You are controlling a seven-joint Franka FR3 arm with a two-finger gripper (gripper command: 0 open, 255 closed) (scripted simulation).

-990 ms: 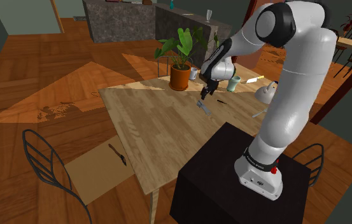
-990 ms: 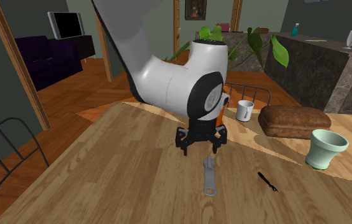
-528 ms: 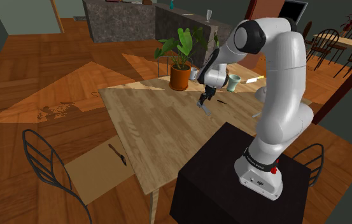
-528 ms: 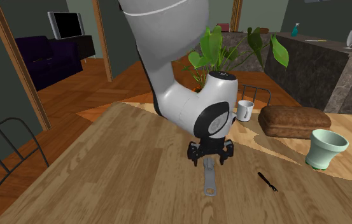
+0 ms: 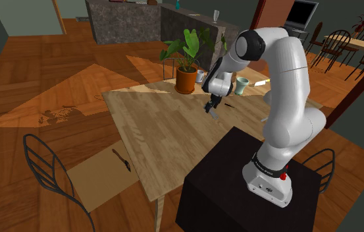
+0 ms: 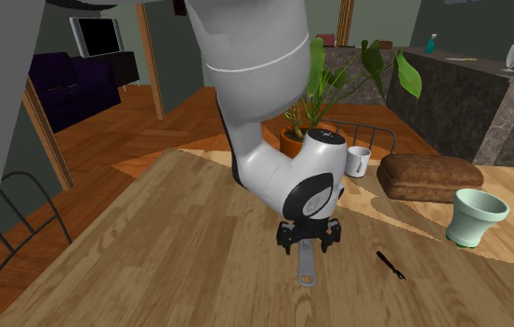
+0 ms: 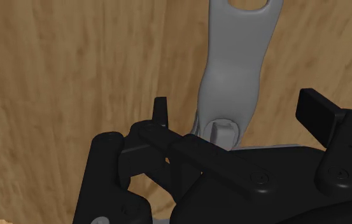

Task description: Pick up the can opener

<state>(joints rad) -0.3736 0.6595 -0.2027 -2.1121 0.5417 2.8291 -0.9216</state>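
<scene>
Claw (image 6: 309, 243) low over the wooden surface (image 6: 152, 251), pointing down, fingers spread. In the wrist view the two black fingers (image 7: 161, 113) stand well apart on either side of the can opener's near end, and neither touches it. Nothing pinched.

Can opener (image 6: 308, 267): grey, flat on the surface, lying lengthwise out from under the claw. One end sits between the fingers, the other has a hole through it.

In the second exterior view, also on the surface:
- small black fork (image 6: 391, 265), near the opener on that view's right, apart from it
- pale green cup (image 6: 476, 216), upright, farther right
- brown loaf (image 6: 429, 176), behind the cup
- white mug (image 6: 358, 161), just beside the loaf
- potted plant (image 6: 294, 141), orange pot, behind the arm

Shoulder view: black stand (image 5: 239, 178) against the surface's near edge, and a wire-backed chair (image 5: 49, 168) at that view's lower left.
</scene>
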